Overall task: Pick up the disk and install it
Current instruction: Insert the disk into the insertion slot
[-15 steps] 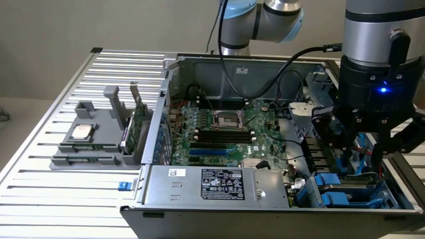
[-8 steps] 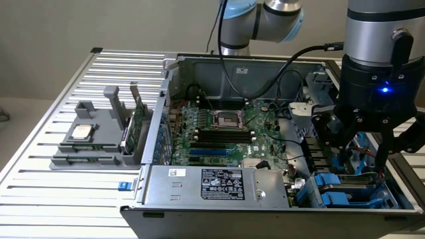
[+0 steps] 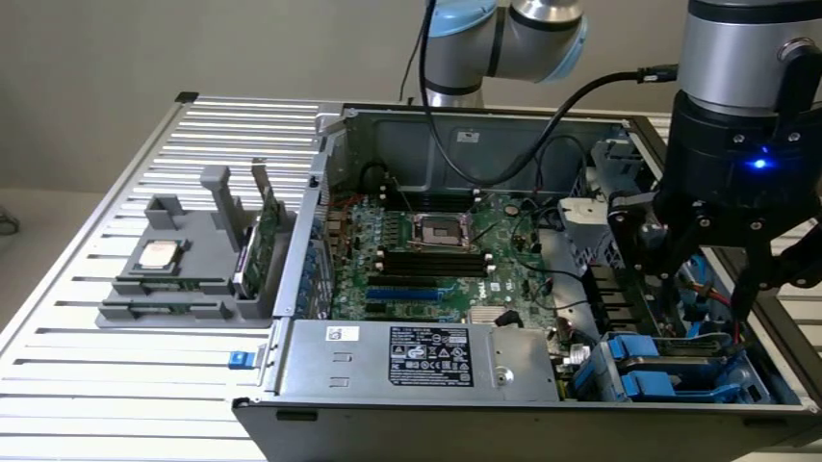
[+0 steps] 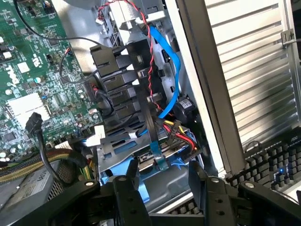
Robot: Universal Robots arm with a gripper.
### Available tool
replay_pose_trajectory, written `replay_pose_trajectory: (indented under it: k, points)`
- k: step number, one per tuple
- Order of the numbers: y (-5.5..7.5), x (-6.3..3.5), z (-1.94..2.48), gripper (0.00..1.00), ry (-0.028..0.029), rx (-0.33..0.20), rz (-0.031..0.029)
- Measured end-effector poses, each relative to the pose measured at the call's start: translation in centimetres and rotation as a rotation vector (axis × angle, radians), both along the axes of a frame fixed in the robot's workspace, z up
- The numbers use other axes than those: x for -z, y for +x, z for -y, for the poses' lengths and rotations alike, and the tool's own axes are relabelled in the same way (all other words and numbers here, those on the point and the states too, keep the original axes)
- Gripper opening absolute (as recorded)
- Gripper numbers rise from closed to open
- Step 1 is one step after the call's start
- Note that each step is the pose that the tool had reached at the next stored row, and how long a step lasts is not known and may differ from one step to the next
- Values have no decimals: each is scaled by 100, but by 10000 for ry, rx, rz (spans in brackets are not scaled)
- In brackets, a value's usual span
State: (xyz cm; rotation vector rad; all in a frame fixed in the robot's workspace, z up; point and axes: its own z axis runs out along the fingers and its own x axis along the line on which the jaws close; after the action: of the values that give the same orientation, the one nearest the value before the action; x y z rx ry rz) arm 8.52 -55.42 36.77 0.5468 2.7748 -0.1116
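The disk (image 4: pixel 171 182) stands on edge in the drive bay at the case's front corner, at the exterior view's right. Only its narrow edge shows, framed by a blue plastic carrier (image 3: pixel 646 352). My gripper (image 3: pixel 698 289) hangs just above that bay. In the wrist view my gripper (image 4: pixel 163 165) has its two black fingers (image 4: pixel 131 188) spread to either side of the disk. The jaws stand open, and I see nothing clamped between them.
The open computer case (image 3: pixel 385 361) sits on a slatted metal table (image 3: pixel 129 404), with the motherboard (image 3: pixel 437 260) and power supply (image 3: pixel 424 356) inside. Red and blue cables (image 4: pixel 175 70) run beside the bay. A grey holder (image 3: pixel 180 279) carries a small chip and a green card. A keyboard (image 4: pixel 277 165) lies outside the case.
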Motion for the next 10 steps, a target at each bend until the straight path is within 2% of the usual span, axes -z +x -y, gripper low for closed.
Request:
replay_pose_trajectory:
  k: [4,6,8,10]
  points:
    - [21,-1,12,55,389,13,0]
    - [44,-4,24,55,559,12,0]
    - [59,-18,39,55,675,12,0]
    - [64,-45,58,55,741,13,-2]
